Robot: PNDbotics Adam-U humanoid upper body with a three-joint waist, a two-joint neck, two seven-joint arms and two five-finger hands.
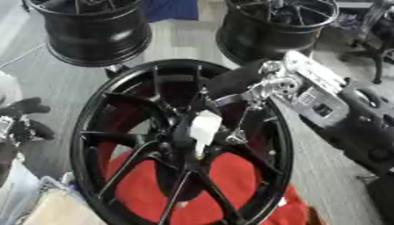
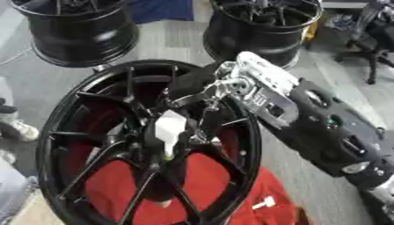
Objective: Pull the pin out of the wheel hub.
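At the centre of the black wheel hub (image 1: pixel 100 132), the right hand (image 1: pixel 238 81) has its fingers open beside the white pin (image 1: pixel 205 127); left hand's (image 1: pixel 23 118) fingers unclear.

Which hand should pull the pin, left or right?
Right. The right hand is already at the wheel hub, its fingers by the white pin. The left hand sits at the left edge, off the wheel.

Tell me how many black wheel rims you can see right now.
3. One large wheel hub in the foreground over red cloth, where the right hand reaches the white pin; one rim at far left; another rim at far right. More may lie outside the views.
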